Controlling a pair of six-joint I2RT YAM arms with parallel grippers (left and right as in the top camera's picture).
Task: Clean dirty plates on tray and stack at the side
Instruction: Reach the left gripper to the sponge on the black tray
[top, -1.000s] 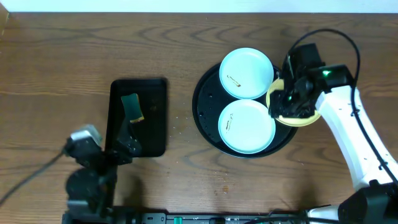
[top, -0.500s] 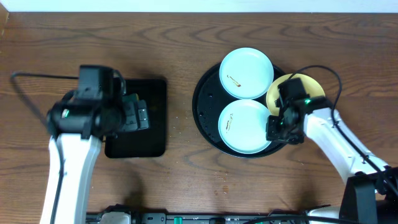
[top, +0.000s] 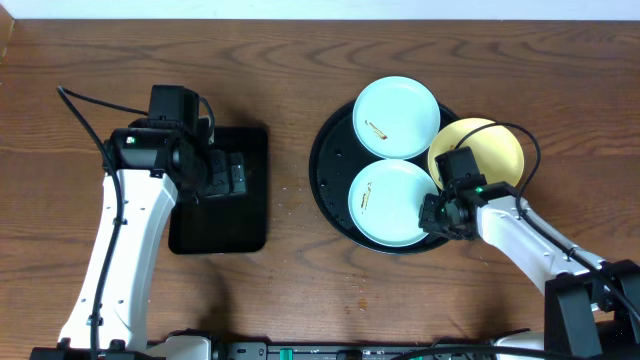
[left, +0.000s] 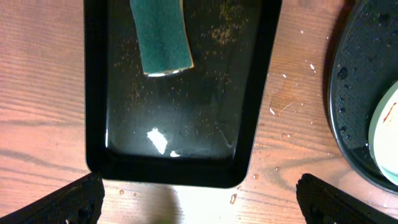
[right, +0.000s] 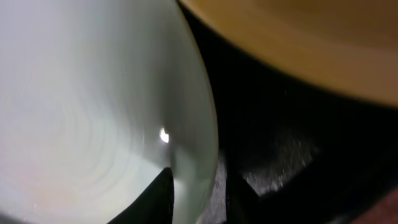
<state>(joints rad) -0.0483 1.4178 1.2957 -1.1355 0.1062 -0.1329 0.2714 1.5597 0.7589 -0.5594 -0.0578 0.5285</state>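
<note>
Right gripper (top: 432, 214) — now astride plate (top: 390, 200) rim

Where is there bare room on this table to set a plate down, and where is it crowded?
Free: wood between the rectangular tray and round tray, and along the far edge. Crowded: the round tray's right side, where the near blue plate, yellow plate and right gripper meet.
</note>
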